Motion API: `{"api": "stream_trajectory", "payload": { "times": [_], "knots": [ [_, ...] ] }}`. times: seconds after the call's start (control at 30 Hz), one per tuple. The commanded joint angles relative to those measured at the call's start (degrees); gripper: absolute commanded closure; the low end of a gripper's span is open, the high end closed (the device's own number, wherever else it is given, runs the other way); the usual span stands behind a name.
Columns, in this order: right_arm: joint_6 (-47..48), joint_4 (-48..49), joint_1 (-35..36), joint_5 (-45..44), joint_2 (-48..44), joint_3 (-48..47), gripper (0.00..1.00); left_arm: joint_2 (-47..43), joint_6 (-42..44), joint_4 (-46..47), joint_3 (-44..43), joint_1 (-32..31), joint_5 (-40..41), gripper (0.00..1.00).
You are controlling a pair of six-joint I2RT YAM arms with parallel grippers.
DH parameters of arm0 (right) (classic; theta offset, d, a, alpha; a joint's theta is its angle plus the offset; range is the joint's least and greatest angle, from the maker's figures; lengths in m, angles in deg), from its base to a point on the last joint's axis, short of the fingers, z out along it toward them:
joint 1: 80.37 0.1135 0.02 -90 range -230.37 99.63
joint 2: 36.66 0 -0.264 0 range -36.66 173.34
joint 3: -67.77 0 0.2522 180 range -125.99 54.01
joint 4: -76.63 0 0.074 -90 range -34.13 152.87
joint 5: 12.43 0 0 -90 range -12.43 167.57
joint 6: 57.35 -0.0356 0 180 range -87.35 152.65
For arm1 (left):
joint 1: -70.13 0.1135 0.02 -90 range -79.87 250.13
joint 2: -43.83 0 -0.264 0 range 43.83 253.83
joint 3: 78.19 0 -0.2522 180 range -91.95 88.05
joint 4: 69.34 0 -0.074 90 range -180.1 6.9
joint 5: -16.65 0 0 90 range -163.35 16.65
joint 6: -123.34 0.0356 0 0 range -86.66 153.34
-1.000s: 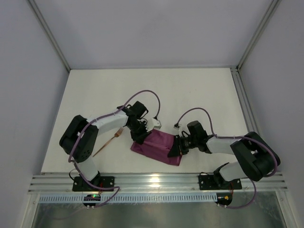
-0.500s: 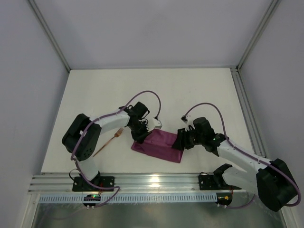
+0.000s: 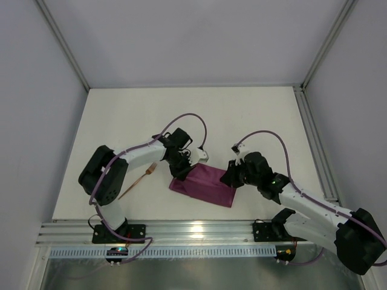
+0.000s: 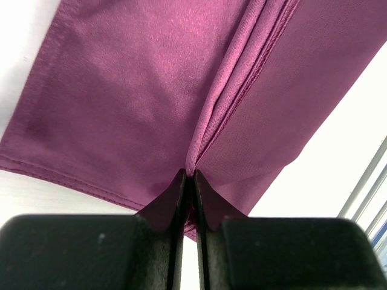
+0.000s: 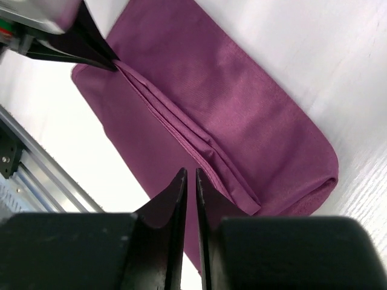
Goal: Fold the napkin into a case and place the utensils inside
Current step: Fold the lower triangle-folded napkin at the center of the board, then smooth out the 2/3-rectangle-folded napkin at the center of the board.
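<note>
Left wrist shows left gripper (image 4: 188,174) pinching the napkin (image 4: 133,90) fold; right gripper (image 5: 190,174) shut, looks empty; I'd lift slowly, no dragging.

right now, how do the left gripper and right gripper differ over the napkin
The left gripper has its jaws shut on a raised fold of the napkin; the right gripper pinches no cloth that I can see. The left gripper works the napkin's left end, the right gripper its right end. Both have jaws closed.
</note>
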Motion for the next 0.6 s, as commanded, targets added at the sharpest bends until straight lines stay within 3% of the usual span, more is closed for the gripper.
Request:
{"api": "stream_trajectory", "payload": {
  "times": [0.0,0.07,0.13,0.2,0.57],
  "knots": [
    [-5.3,9.1,0.2,0.3,2.8,3.6,0.87,-2.6,0.7,0.4,-2.6,-0.6,-2.7,0.9],
    [-5.4,11.2,0.2,-0.1,3.5,3.6,0.86,-3.8,2.4,-0.2,-2.6,-1.4,-3.6,0.9],
    [-5.0,12.0,0.2,-0.6,3.6,2.5,0.75,-4.2,4.3,-1.6,-3.0,-2.3,-3.9,0.9],
    [-3.3,10.8,0.1,-1.3,4.5,-0.1,0.71,-3.7,5.5,-2.4,-3.2,-3.0,-3.3,0.91],
    [-3.8,8.7,-4.2,-1.7,19.4,-3.0,0.78,0.2,5.8,-2.2,-4.8,-4.6,-5.3,0.91]
  ]
}}
